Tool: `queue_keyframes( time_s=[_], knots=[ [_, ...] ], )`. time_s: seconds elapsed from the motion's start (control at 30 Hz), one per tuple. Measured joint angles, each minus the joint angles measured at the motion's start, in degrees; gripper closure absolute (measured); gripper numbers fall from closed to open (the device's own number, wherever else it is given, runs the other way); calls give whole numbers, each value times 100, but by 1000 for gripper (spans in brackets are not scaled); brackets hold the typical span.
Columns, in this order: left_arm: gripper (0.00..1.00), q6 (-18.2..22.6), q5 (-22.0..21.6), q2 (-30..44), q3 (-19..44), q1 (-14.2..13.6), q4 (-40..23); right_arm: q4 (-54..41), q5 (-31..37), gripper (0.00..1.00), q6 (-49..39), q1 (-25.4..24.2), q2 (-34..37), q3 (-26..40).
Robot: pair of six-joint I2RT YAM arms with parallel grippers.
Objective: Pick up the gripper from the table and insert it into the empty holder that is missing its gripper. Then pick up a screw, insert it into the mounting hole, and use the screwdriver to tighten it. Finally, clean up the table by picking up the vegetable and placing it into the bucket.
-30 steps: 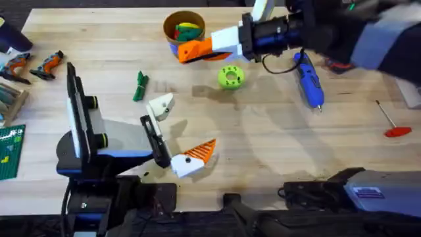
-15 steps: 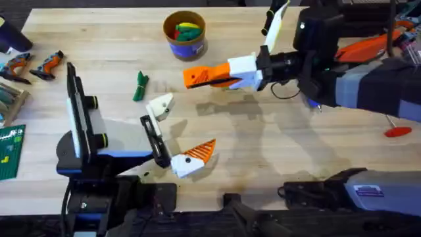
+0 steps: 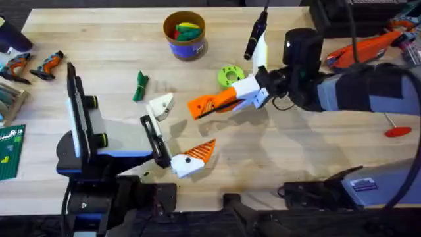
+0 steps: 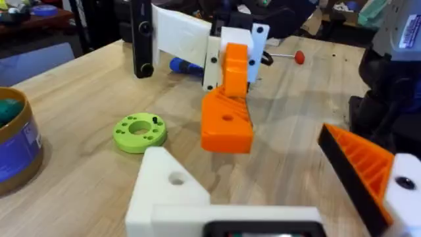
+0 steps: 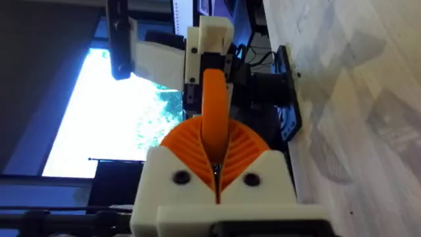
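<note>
Overhead: right gripper (image 3: 209, 105) clamped on the gripper (image 3: 205, 106), held above the table just right of the holder (image 3: 160, 105). Left gripper (image 3: 172, 135) spread apart, nothing held.
Left wrist: holder (image 4: 172, 191) bare, orange piece (image 4: 227, 122) hanging beyond it.
Right wrist: pads (image 5: 187, 150) pinch the gripper (image 5: 214, 115).

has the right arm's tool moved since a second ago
Yes. The right tool, shut on the orange gripper, has swung from beside the bucket toward the near side of the table, past the lime-green disc, closer to the holder.
</note>
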Motion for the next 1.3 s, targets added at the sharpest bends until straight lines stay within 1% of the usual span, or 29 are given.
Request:
queue_keyframes(
  time_s=[0.23, 0.57, 0.9, 1.03, 1.1, 1.17, 1.3],
  knots=[
    [15, -2, 0, 0, 0, 0, 0, 84, -2, 986, -4, 123, 0, -60],
    [15, -2, 0, 0, 0, 0, 0, 99, 346, 986, 2, 600, 0, -42],
    [15, -2, 1, 1, 0, 0, 0, 116, 515, 986, 161, 656, 23, 294],
    [15, -2, 0, 0, 0, 0, 0, 140, 581, 986, 223, 705, 199, 346],
    [15, -2, 0, 0, 0, 0, 0, 392, 589, 986, 332, 744, 304, 353],
    [15, -2, 0, 0, 0, 0, 0, 849, 600, 986, 521, 773, 410, 360],
    [15, 9, -20, 0, 0, 2, 4, 1656, 599, 986, 1056, 792, 560, 362]
  ],
)
